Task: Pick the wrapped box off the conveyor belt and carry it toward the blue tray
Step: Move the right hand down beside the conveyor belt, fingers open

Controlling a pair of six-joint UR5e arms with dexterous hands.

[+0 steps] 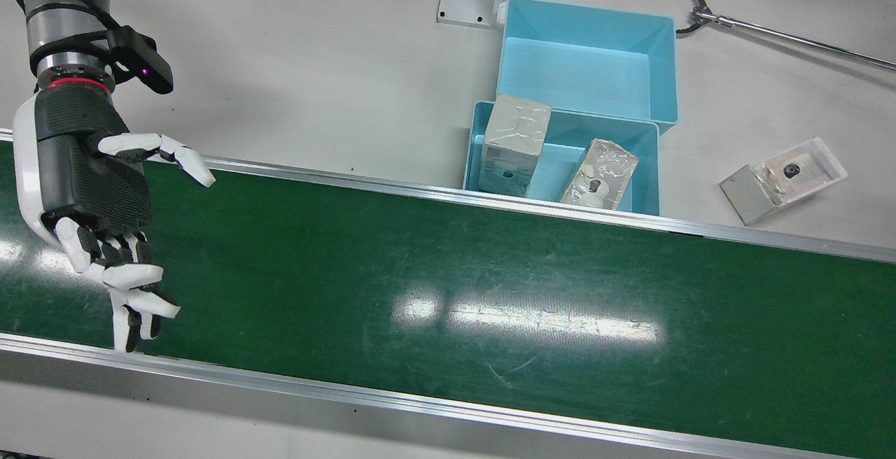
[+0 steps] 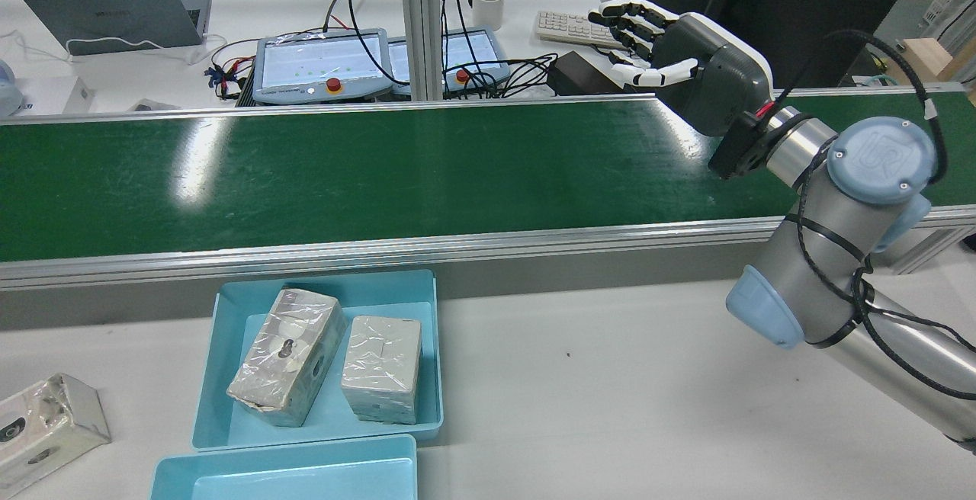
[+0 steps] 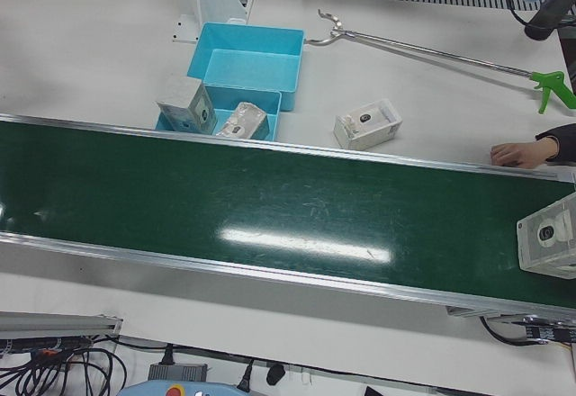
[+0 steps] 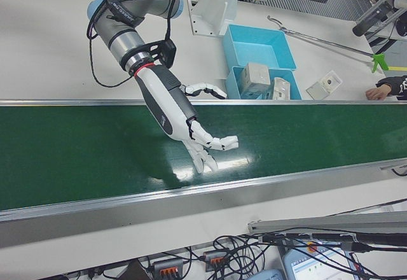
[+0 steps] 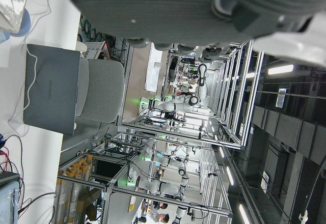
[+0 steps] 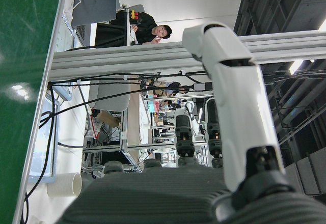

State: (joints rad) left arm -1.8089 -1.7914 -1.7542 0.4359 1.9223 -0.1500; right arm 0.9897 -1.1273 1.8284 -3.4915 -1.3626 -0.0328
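Over the green conveyor belt (image 1: 448, 291), at its end on the robot's right, the right hand (image 1: 91, 200) hangs with fingers (image 1: 133, 284) spread apart, palm open, nothing in its grasp. Belt surface directly under the hand is bare.

Far down the belt from the hand, at the opposite end, a wrapped box (image 3: 549, 245) sits on the belt; seen in the left-front view and partly in the left hand view. A person's hand (image 3: 520, 153) rests on the counter (image 1: 315, 67) beside that end.

Off the belt on the robot's side, well away from the hand, blue tray (image 1: 640, 186) holds two wrapped boxes; a second blue tray (image 1: 588, 67) sits behind it. Another wrapped box (image 1: 784, 179) lies on the counter further along, with a reach-grabber tool (image 1: 770, 32) beyond it.

Left hand: only the underside (image 5: 204, 5) shows in its own view; cannot tell its state.
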